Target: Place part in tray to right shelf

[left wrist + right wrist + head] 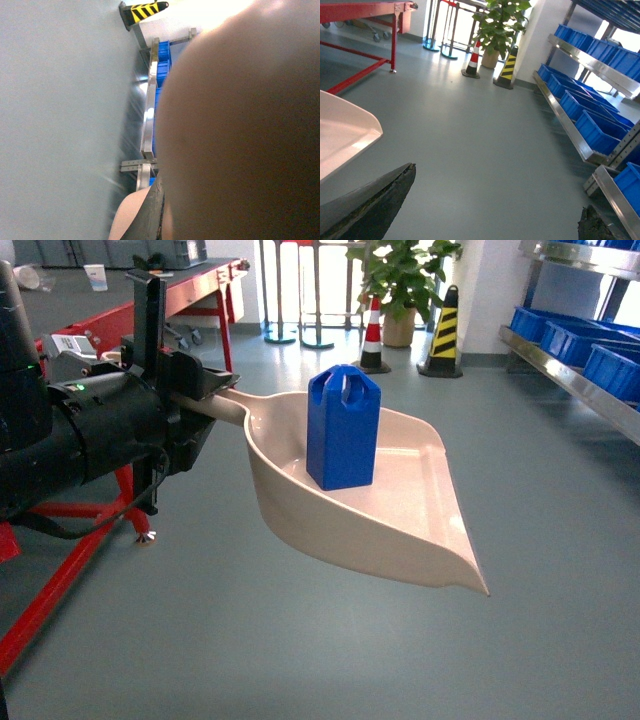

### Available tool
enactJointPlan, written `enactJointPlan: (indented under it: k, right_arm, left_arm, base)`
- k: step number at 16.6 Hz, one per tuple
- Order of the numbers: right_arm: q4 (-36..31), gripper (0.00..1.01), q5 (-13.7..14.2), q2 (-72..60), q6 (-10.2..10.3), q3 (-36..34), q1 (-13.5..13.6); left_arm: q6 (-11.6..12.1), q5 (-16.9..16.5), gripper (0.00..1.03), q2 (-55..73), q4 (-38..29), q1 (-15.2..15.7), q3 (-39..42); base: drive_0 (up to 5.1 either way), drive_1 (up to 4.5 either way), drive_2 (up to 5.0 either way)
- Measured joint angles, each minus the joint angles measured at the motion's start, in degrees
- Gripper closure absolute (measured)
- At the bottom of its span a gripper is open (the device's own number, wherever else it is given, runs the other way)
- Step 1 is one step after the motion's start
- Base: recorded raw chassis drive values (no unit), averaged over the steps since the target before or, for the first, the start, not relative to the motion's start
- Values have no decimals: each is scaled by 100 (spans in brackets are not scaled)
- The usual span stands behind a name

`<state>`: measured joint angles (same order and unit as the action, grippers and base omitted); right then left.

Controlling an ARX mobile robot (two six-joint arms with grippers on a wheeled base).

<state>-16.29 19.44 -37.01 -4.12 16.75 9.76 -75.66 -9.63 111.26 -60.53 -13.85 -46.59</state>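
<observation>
Part (343,430) upright in tray (400,525), loops up; handle apparently gripped left.

A warehouse workshop: steel rack (580,135) of blue crates (600,131), traffic cone (373,335).

Open grey floor (470,150) ahead of right gripper (495,210) jaws, wide passage toward right shelf (580,145). Crates (595,130) fill shelf right of jaws; tray (345,135) edge close on left. Cone (472,60), striped bollard (507,67), plant (497,25) far ahead.
</observation>
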Motion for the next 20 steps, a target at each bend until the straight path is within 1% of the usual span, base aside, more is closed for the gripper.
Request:
enactJointPlan:
  k: [20]
  right_arm:
    - [0, 3, 4, 7, 0, -4, 0]
  left_arm:
    - [0, 17, 88, 0, -20, 0, 0]
  base:
    - [0, 429, -429]
